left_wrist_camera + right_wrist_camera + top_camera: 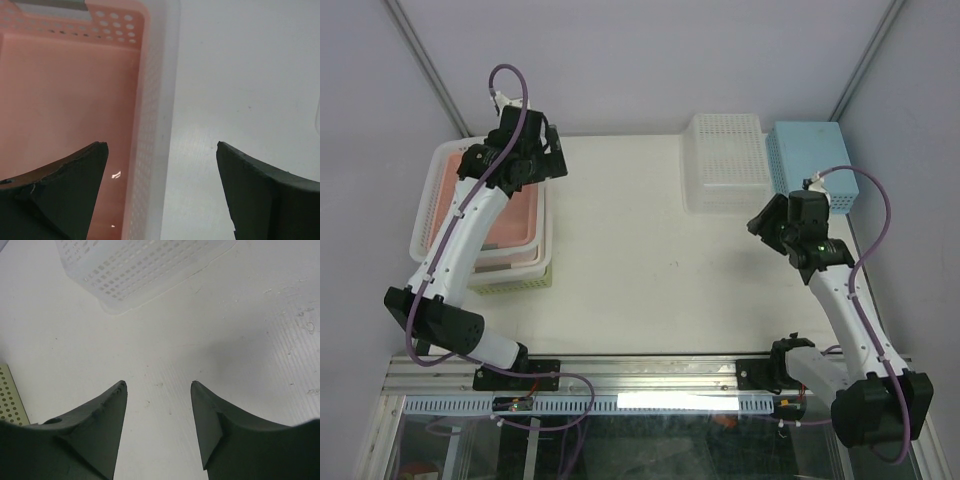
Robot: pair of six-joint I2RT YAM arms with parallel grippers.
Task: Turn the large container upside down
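The large container (423, 215) is the white, translucent perforated basket at the left of the table, open side up. A pink basket (515, 215) is nested in it, and the stack rests on a pale green basket (515, 283). My left gripper (556, 158) is open at the container's far right corner. In the left wrist view its jaws (162, 150) straddle the container's right wall (150, 125), one finger over the pink basket (65, 100), the other over the table. My right gripper (765, 222) is open and empty above bare table (159, 385).
A smaller white perforated basket (725, 160) lies base up at the back, and shows in the right wrist view (135, 265). A light blue basket (810, 165) stands beside it on the right. The green basket's corner (10, 395) shows at the left of the right wrist view.
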